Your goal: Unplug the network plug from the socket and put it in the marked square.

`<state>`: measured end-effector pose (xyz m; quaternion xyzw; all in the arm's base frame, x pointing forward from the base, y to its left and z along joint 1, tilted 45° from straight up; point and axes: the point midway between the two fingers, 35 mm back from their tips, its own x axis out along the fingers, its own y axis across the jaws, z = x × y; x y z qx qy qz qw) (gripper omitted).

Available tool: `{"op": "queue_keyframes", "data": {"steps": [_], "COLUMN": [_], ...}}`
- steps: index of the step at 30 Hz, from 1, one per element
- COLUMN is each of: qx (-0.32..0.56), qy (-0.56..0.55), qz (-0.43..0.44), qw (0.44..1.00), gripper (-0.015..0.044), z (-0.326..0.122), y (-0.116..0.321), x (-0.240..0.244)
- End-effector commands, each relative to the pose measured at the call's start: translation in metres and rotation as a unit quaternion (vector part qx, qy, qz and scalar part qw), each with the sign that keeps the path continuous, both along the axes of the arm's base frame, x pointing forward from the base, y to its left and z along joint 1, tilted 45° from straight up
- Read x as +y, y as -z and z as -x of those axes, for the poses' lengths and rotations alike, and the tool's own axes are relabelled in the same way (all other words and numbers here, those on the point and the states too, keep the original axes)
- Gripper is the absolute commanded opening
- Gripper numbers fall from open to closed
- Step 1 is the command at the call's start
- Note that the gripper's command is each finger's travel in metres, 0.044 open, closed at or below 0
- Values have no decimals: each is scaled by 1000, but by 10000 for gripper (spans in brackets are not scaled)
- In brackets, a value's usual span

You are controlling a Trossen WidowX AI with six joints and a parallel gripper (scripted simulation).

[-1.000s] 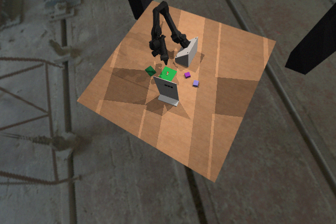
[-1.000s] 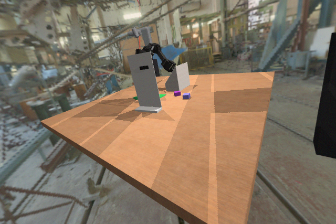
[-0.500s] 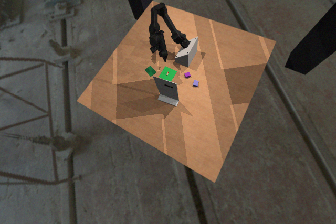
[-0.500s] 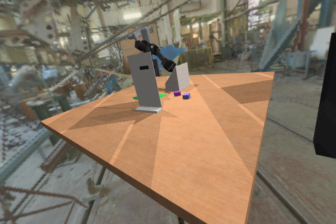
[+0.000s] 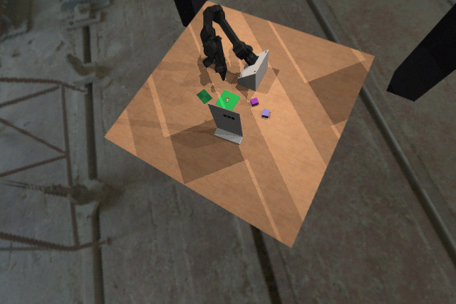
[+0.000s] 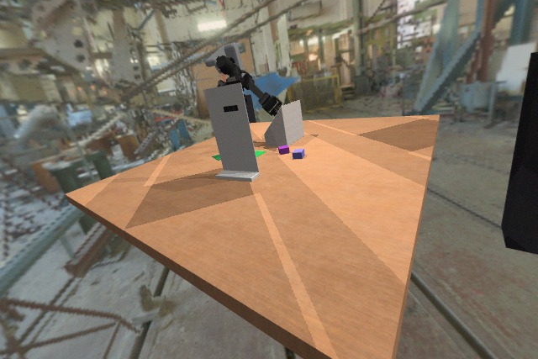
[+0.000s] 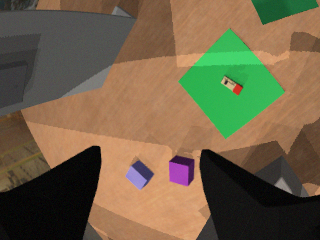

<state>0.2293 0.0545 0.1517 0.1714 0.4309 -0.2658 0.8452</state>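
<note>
The plug (image 5: 226,100) (image 7: 231,85), a small beige piece with a red end, lies inside the bright green square (image 5: 234,97) (image 7: 225,122) on the table, clear of the socket panel. The grey upright panel (image 5: 231,124) (image 6: 232,138) (image 7: 60,55) stands beside the square, with a row of dark socket openings near its top. My gripper (image 5: 223,78) (image 7: 151,156) is open with nothing between its fingers. It hangs above the table, apart from the plug and the panel. In the exterior view the panel hides the fingers and the plug.
A dark green patch (image 5: 204,96) (image 7: 287,10) lies beside the bright square. A purple block (image 5: 254,101) (image 6: 283,149) (image 7: 181,171) and a blue-violet block (image 5: 266,112) (image 6: 298,154) (image 7: 139,175) sit on the other side. A grey wedge (image 5: 261,70) (image 6: 292,122) stands at the arm's lower end.
</note>
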Motion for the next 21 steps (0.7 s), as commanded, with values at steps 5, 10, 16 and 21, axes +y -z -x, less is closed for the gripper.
{"op": "queue_keyframes", "data": {"steps": [5, 10, 16, 21], "qx": [-3, -3, -3, -3], "qy": [2, 2, 2, 2], "qz": [1, 1, 1, 1], "qw": [1000, 1000, 1000, 1000], "gripper": [440, 440, 440, 440], "z": [-1, -1, -1, -1], "y": [-2, -2, -2, -2], "x": [1, 1, 1, 1]}}
